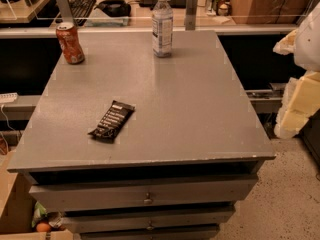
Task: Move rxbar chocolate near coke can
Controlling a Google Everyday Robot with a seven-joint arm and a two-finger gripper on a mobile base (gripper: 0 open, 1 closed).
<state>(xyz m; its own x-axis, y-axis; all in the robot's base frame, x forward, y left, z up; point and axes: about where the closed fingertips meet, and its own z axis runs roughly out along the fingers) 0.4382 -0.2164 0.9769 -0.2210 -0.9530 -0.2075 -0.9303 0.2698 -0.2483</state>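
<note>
— Can we read anything on the rxbar chocolate (pixel 112 120)?
— We see rows of white lettering on its black wrapper, but we cannot make out a word.
— And the coke can (pixel 70 44)?
— White markings on red, illegible to us. The water bottle (pixel 162 26) label reads no better. The gripper (pixel 300 101), at the right edge beside the worktop (pixel 200 109), shows us no legible writing.

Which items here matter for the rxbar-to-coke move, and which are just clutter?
In the job:
rxbar, front left of the table
coke can, far left corner
gripper, at the right edge of the view, off the table

Just lying about:
water bottle, far middle
keyboard, behind the table
</note>
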